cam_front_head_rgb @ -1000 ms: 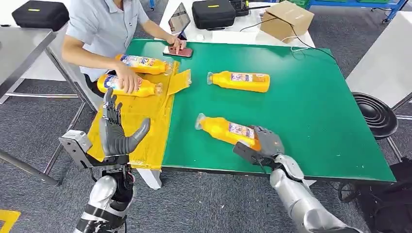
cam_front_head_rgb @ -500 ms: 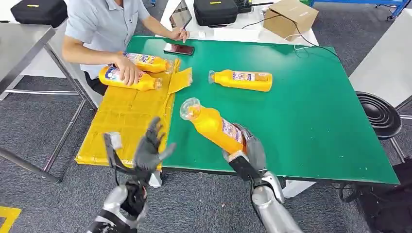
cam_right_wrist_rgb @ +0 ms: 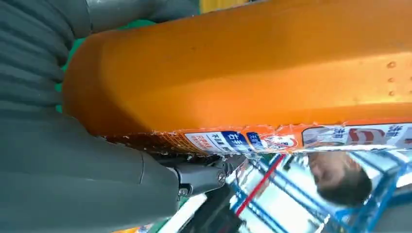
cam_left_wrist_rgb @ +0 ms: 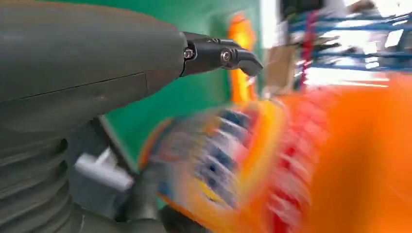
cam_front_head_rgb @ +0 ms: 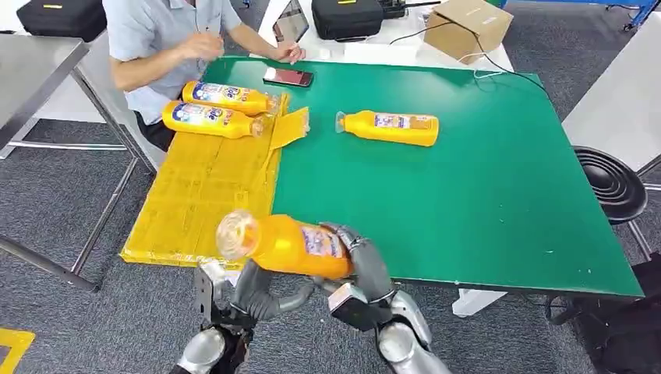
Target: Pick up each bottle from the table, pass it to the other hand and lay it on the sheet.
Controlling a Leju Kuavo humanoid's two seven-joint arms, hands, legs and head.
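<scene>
Green table [cam_front_head_rgb: 499, 195] ahead, yellow sheet [cam_front_head_rgb: 195, 195] draped over its left end. Right hand [cam_front_head_rgb: 365, 266] wrapped round the base end of an orange bottle [cam_front_head_rgb: 292, 245], held level above the near table edge with long axis crosswise and cap end [cam_front_head_rgb: 236, 234] pointing toward the sheet; left hand [cam_front_head_rgb: 253, 292] just below the bottle's neck half, fingers apart and curled upward, not visibly gripping, nearer the sheet and so placed to receive. Farther out, two bottles [cam_front_head_rgb: 218, 109] already lying on the sheet and another bottle [cam_front_head_rgb: 390, 128] lying mid-table.
</scene>
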